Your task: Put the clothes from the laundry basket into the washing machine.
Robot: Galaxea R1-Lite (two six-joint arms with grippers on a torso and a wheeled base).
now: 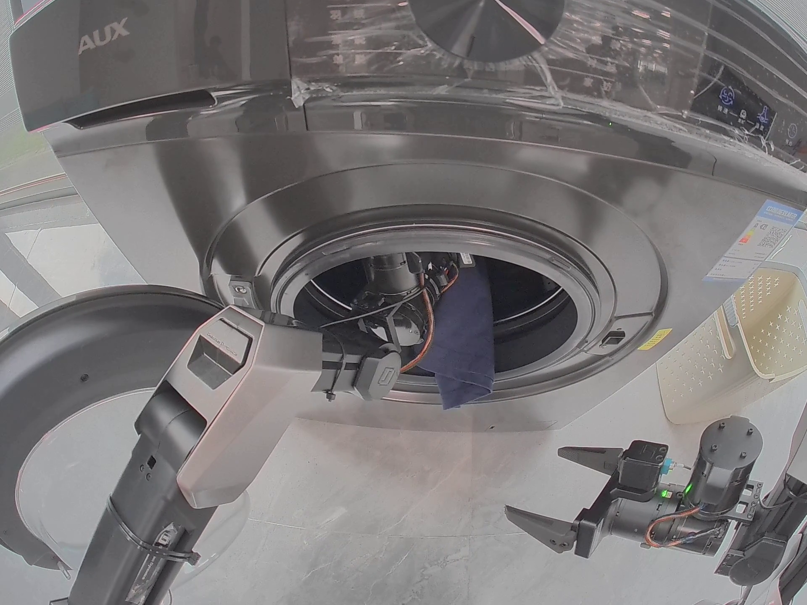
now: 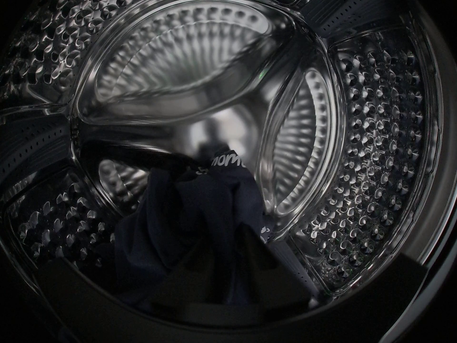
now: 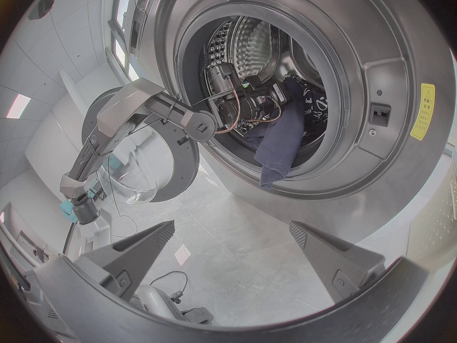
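The washing machine stands with its door swung wide to the robot's left. Its metal drum holds a dark navy garment. The garment is bunched and creased, with a bit of white print on the part inside. One fold hangs out over the lower rim of the opening and down the front. The left arm reaches through the opening. The left gripper is deep in the drum with the cloth heaped right against it, but in the dark I cannot tell whether it grips the cloth. The right gripper hangs low over the floor, jaws spread and holding nothing, well apart from the garment. A cream laundry basket sits beside the machine on the robot's right.
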